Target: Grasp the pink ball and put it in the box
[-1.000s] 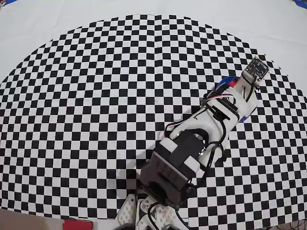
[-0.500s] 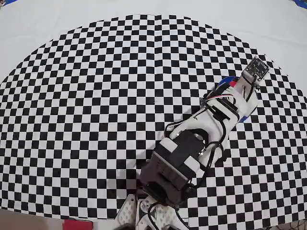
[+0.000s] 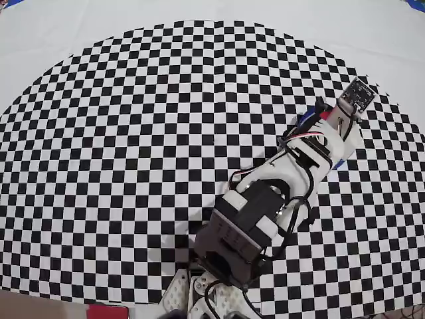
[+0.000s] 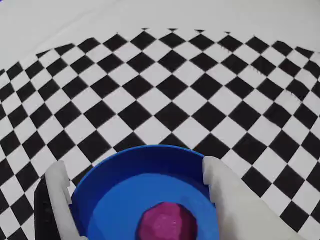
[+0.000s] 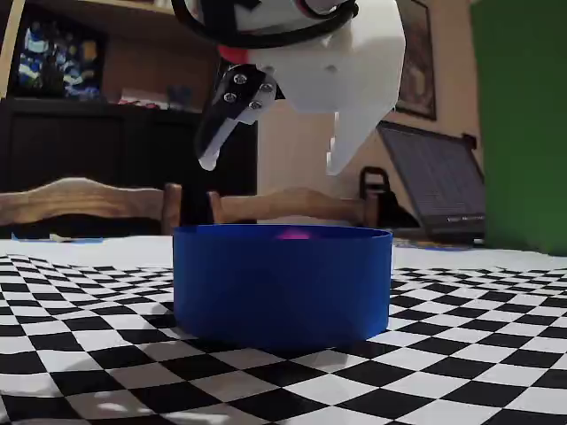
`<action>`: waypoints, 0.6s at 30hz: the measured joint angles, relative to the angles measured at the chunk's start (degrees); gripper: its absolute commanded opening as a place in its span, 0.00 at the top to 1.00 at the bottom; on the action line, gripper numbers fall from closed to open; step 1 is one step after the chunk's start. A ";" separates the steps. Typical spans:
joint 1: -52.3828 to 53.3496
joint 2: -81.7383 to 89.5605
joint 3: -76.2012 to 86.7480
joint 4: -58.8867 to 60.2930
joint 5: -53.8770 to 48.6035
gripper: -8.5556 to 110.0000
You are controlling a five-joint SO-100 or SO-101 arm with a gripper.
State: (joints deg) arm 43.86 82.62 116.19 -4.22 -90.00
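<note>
Where lying: one pink ball, one box

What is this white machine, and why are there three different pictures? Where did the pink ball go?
It is a small robot arm on a checkered cloth. One camera looks down from above, one rides on the arm, and one sits low on the table. At the arm's tip is a pincer with two fingers, like tongs. It is open and holds nothing. The pink ball lies inside the blue box, a round tub. From the low camera only the ball's top peeks over the rim, and the pincer hangs above the box.
</note>
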 measured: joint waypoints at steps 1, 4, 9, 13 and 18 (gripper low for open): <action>-0.09 0.00 0.00 -0.09 0.00 0.65; -0.09 0.00 0.00 -0.18 0.70 0.65; -1.85 3.25 0.00 -0.18 7.91 0.66; -4.83 9.05 0.00 -0.18 17.31 0.68; -9.49 16.52 0.79 0.26 32.26 0.92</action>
State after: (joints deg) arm 34.37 99.14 116.98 -3.96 -57.74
